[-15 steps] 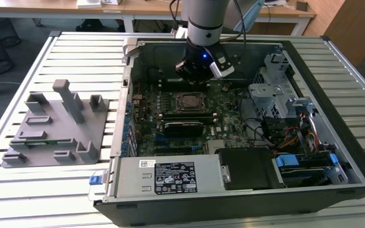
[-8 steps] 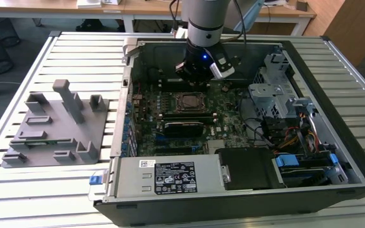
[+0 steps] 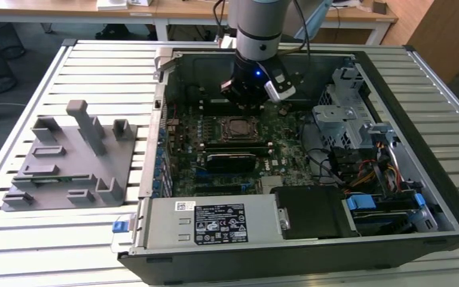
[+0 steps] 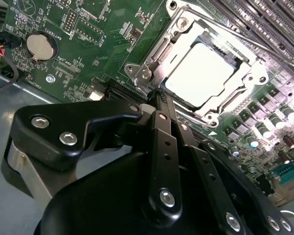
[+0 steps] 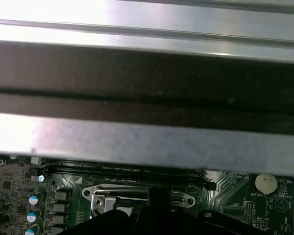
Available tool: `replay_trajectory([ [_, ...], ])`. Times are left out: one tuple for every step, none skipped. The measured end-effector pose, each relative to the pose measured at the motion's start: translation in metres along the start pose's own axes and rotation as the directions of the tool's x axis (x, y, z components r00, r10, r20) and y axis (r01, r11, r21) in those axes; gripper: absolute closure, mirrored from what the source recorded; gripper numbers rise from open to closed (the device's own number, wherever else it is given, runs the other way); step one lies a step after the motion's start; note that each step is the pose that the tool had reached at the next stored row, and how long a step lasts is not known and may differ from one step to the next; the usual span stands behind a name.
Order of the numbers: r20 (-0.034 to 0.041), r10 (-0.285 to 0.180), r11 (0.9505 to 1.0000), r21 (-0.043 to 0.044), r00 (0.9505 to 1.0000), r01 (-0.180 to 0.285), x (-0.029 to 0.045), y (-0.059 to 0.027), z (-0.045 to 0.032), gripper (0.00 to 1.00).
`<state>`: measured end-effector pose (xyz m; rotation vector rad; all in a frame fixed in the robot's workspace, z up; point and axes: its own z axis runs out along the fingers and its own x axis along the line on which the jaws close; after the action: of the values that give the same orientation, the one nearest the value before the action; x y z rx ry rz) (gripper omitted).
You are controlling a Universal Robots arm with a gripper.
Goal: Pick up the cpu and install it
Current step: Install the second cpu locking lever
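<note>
Pale matte square cpu [image 4: 202, 73] seated in metal-rimmed socket [image 4: 146, 73], black gripper [image 4: 159, 98] beside

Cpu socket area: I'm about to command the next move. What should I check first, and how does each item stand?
1. The pale silver square cpu lies inside the dark socket frame with metal rim: ok.
2. Cpu seated flat and fully down: cannot tell.
3. Socket frame latched: cannot tell.
4. The black gripper is off the cpu, by the frame's corner: ok.
5. The grey plastic fixture stands outside the case, apart from the arm: ok.
</note>
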<state>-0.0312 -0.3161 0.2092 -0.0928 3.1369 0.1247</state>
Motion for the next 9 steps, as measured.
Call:
replay_trajectory([
  [0.0000, 0.000, 1.0000, 0.0000, 1.0000, 0.000, 0.0000, -0.0006, -0.0001, 0.89],
  [0.0000, 0.000, 1.0000, 0.0001, 1.0000, 0.000, 0.0001, -0.0013, -0.0001, 0.89],
  [0.0000, 0.000, 1.0000, -0.0001, 1.0000, 0.000, 0.0001, -0.0020, -0.0001, 0.89],
  [0.0001, 0.000, 1.0000, 0.0000, 1.0000, 0.000, 0.0002, -0.0029, -0.0002, 0.89],
  [0.0000, 0.000, 1.0000, 0.0001, 1.0000, 0.000, 0.0002, -0.0040, -0.0003, 0.89],
  [-0.0001, 0.000, 1.0000, 0.0001, 1.0000, 0.000, 0.0002, -0.0049, -0.0004, 0.89],
  [0.0000, 0.000, 1.0000, 0.0001, 1.0000, 0.000, 0.0003, -0.0058, -0.0005, 0.89],
  [0.0000, 0.000, 1.0000, 0.0001, 1.0000, 0.000, 0.0003, -0.0067, -0.0006, 0.89],
  [0.0000, 0.000, 1.0000, 0.0000, 1.0000, 0.000, 0.0004, -0.0076, -0.0006, 0.89],
])
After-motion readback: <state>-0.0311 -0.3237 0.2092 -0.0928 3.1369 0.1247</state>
